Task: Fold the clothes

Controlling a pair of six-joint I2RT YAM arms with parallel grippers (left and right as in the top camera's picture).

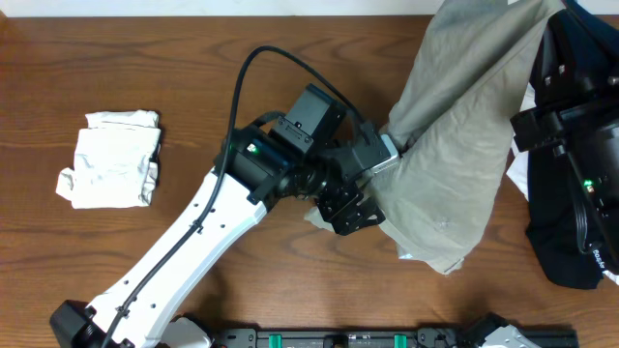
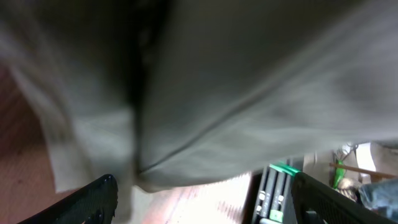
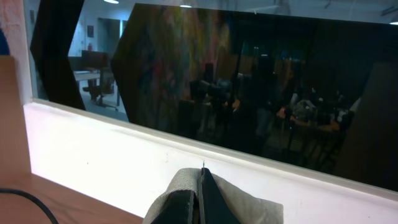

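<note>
The khaki shorts [image 1: 455, 145] are held up, pinched in the closed right pincer [image 3: 200, 185]; the left pincer [image 2: 205, 190] is spread open.

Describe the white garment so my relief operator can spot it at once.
On the brown wooden table, look far left of the white robot arm. The small rumpled white cloth bundle lies alone there, unlike the large khaki-grey shorts hanging lifted at right.

A wooden table [image 1: 145, 58] carries a crumpled white garment [image 1: 111, 159].
</note>
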